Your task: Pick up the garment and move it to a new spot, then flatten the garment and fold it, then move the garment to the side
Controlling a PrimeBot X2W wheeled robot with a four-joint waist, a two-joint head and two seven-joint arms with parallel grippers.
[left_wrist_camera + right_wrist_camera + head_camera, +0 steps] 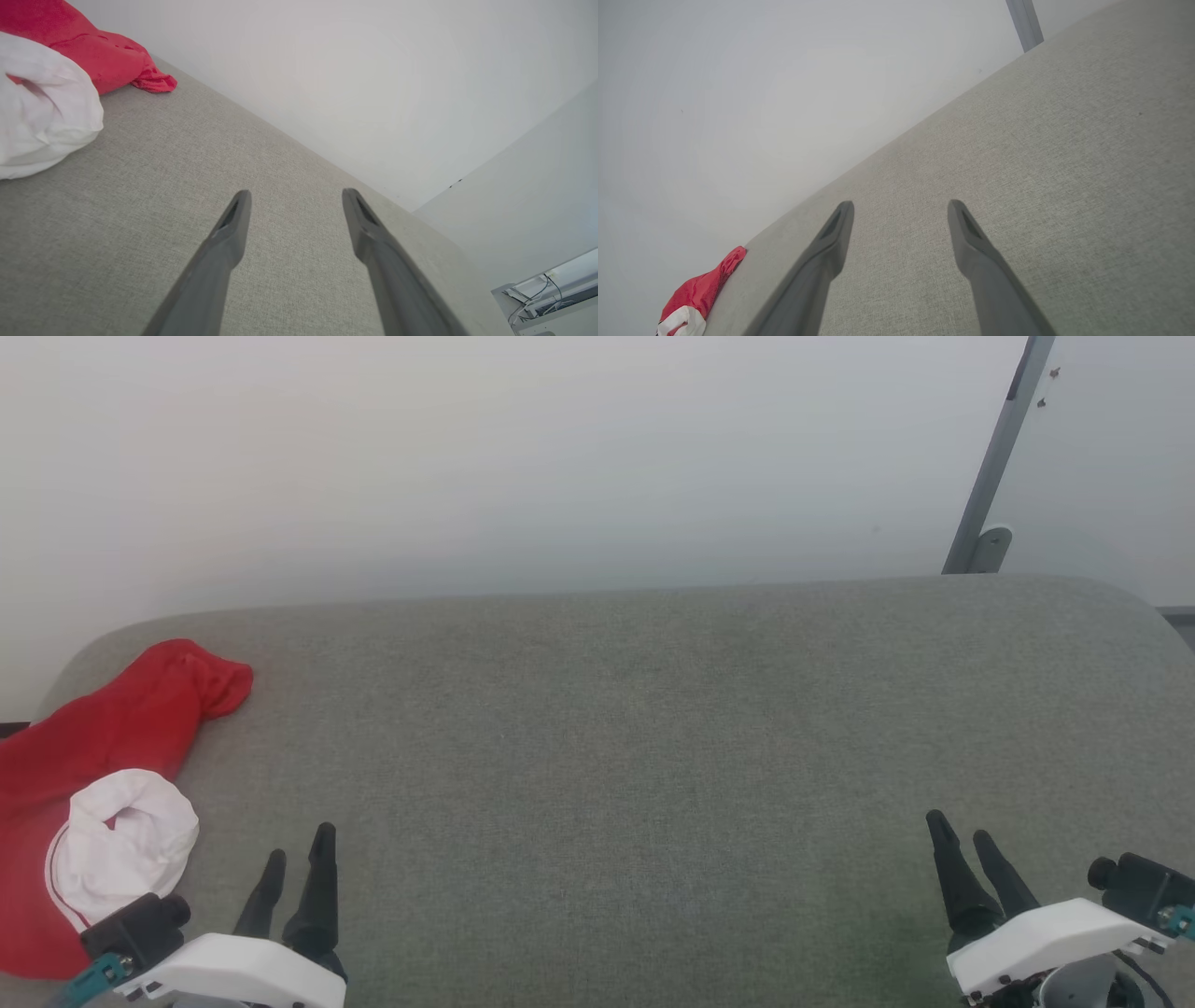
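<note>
The garment (103, 747), bright red with a bunched white panel, lies crumpled at the far left end of the grey cushioned surface (635, 728). Part of it hangs past the left edge of the head view. Its number is hidden. In the left wrist view the garment (93, 51) sits at the upper left, and in the right wrist view the garment (698, 294) is small at the lower left. My left gripper (299, 854) is open just right of the white panel, holding nothing. My right gripper (962, 831) is open at the lower right, far from the cloth.
A pale wall (523, 457) rises right behind the cushioned surface. A grey metal post (994, 457) leans at the back right. The surface has rounded back corners, and its wide middle stretch lies between my two grippers.
</note>
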